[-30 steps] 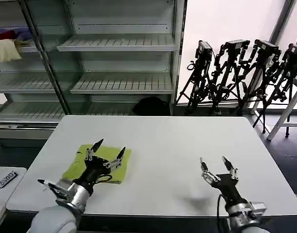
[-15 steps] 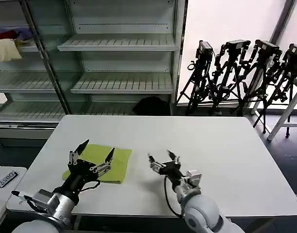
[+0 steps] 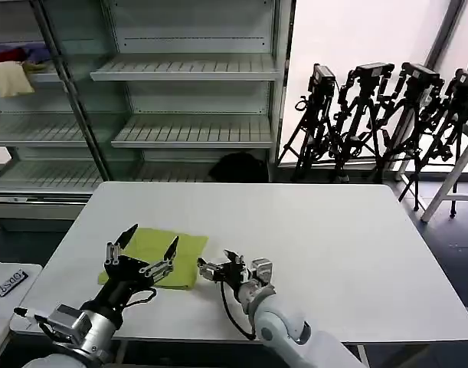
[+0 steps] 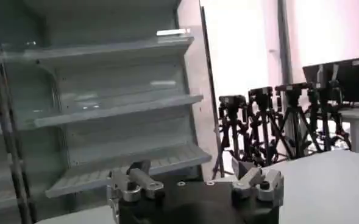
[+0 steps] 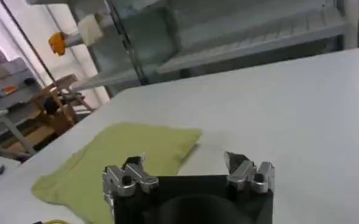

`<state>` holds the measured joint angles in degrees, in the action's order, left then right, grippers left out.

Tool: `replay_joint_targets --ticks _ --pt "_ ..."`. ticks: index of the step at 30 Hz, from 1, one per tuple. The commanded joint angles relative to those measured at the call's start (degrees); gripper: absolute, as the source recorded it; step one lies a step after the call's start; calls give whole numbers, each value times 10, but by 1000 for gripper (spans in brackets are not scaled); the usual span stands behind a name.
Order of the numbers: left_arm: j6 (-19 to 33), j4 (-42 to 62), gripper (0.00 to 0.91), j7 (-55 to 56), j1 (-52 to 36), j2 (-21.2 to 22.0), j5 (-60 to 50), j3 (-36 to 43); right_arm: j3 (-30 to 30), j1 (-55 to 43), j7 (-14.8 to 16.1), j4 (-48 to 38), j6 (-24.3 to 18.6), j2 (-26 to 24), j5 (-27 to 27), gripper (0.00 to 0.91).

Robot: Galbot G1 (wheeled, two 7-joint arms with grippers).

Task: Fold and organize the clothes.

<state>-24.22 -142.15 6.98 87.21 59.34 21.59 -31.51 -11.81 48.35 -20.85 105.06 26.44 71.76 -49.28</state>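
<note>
Head view: the folded T-shirt point(image 3: 161, 257) lies flat near the front-left edge of the white table point(image 3: 333, 230), long axis running left to right. The left gripper point(image 3: 142, 247) hovers over it, fingers spread. The right gripper point(image 3: 217, 267) sits just beside the shirt's right edge, fingers spread. The table to the right is open. Shelving point(image 3: 188, 100) and tripods point(image 3: 387, 115) stand behind.

Left wrist view: spread fingers point(image 4: 130, 182) face the shelving.

Right wrist view: spread fingers point(image 5: 247, 172) point toward the T-shirt point(image 5: 124, 155).

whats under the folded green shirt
Just the white table. The T-shirt lies flat on it; the left gripper hovers open over it, hiding part.
</note>
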Motion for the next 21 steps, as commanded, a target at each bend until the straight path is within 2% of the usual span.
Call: replay_joint_targets --ticks 1,6,8,10,11,21 --pt "-2 -5 907 -1 9 7 -4 -10 -25 -29 3 -65 18 45 -22 826" --pt "-1 -5 907 -1 8 7 -4 -10 -20 -30 10 -86 8 63 -17 736" --pt "-1 -5 907 -3 10 7 -4 -10 -18 -31 16 -92 7 67 -16 524" --pt "-1 -6 907 -4 11 8 -4 -10 -18 -30 20 -99 3 70 -12 91" --pt "-1 -6 907 -4 11 8 -4 -9 -18 -30 22 -101 2 71 -10 0" --pt "-3 -9 907 -7 12 8 -3 -11 -17 -38 46 -124 -1 84 8 0"
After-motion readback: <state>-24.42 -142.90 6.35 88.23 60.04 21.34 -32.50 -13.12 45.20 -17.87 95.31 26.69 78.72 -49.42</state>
